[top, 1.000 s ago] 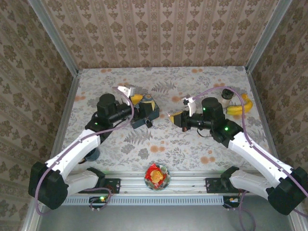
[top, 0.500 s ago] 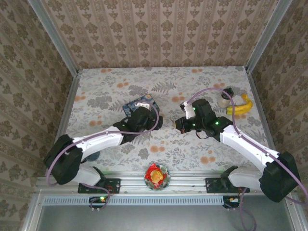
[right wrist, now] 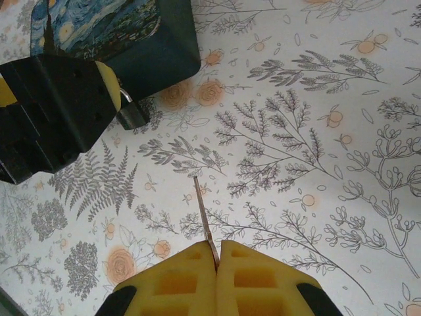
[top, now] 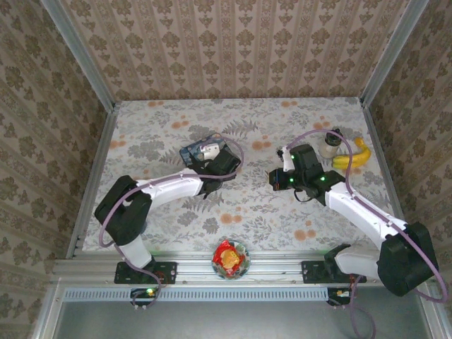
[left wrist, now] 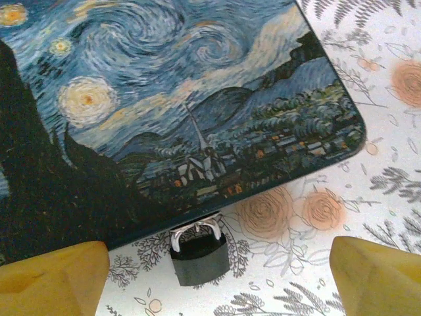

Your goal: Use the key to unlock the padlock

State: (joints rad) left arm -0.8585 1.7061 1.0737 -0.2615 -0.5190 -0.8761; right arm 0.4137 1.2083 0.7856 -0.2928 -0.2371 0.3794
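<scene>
Brown damask-patterned walls [top: 233, 49], floral tabletop [top: 247, 212], aluminium rail [top: 282, 265] along near edge

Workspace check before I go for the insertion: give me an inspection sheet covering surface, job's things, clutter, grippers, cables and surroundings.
Surface: floral tablecloth, flat.
Job's things: padlock hangs at the edge of the blue painted tin, shackle shut; key pinched by its end, blade pointing towards the padlock, well short of it.
Clutter: banana and small jar far right; red-and-yellow wrapped item at the near rail.
Grippers: left gripper open, straddling the padlock; right gripper shut on the key.
Cables: purple cable loops beside the jar.
Surroundings: patterned walls, metal frame.
</scene>
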